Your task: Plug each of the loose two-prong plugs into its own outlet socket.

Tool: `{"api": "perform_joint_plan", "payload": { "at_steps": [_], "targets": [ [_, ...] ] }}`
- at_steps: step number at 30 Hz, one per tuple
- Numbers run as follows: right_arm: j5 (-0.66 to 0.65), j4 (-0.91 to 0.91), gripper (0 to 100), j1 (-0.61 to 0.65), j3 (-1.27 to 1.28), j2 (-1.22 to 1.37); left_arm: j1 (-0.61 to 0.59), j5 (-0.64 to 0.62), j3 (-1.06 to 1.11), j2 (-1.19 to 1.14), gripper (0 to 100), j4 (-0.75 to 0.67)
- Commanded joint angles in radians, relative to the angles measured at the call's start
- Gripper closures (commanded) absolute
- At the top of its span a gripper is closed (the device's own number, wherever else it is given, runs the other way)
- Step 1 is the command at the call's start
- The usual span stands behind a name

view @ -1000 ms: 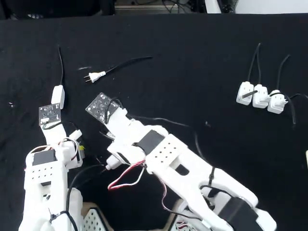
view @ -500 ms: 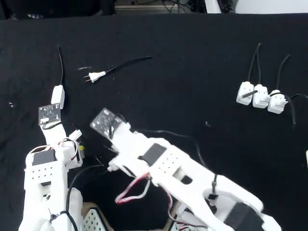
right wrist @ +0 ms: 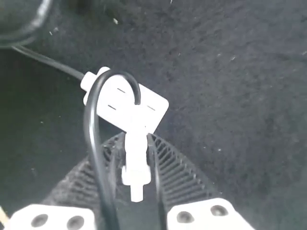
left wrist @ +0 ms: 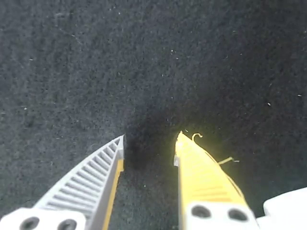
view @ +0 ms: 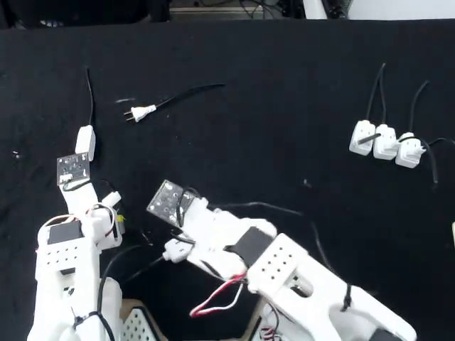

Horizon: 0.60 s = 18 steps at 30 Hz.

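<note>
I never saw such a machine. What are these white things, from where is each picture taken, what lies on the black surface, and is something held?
These are two robot arms, one white arm and a second arm, seen from above in the high view on a black table. The other two pictures come from cameras on the wrists, looking along each end effector. On the table lie a loose plug, three white socket blocks side by side, and a single white block on a cord. The left end effector is open over bare cloth. The right end effector is shut on a white plug that meets a socket block; whether its prongs are in, I cannot tell.
</note>
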<state>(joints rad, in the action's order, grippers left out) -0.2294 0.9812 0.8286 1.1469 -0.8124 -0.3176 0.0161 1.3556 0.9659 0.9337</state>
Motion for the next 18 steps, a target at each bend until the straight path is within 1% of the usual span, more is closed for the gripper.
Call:
{"api": "perform_joint_plan", "payload": {
  "at_steps": [1, 3, 5, 9, 12, 15, 18],
  "targets": [
    [-0.006, 0.029, 98.8, -0.044, -0.105, -0.056, 0.001, -0.009, -0.051, 0.017, 82, -0.002],
    [0.000, 0.011, 98.8, -0.046, -0.127, -0.044, 0.001, -0.009, -0.051, 0.017, 82, -0.002],
    [0.026, -0.046, 98.8, -0.046, -0.127, -0.015, 0.001, -0.009, -0.051, 0.017, 82, -0.002],
    [0.166, -0.238, 98.8, -0.040, -0.073, 0.096, -0.001, -0.009, -0.051, 0.017, 82, -0.002],
    [0.259, -0.336, 98.8, -0.043, -0.016, 0.163, -0.005, -0.009, -0.050, 0.017, 82, -0.002],
    [0.273, -0.417, 98.8, -0.040, 0.065, 0.163, -0.005, -0.009, -0.048, 0.017, 82, -0.002],
    [0.273, -0.535, 98.8, -0.038, 0.165, 0.110, -0.005, -0.009, -0.048, 0.017, 82, -0.003]
  ]
}}
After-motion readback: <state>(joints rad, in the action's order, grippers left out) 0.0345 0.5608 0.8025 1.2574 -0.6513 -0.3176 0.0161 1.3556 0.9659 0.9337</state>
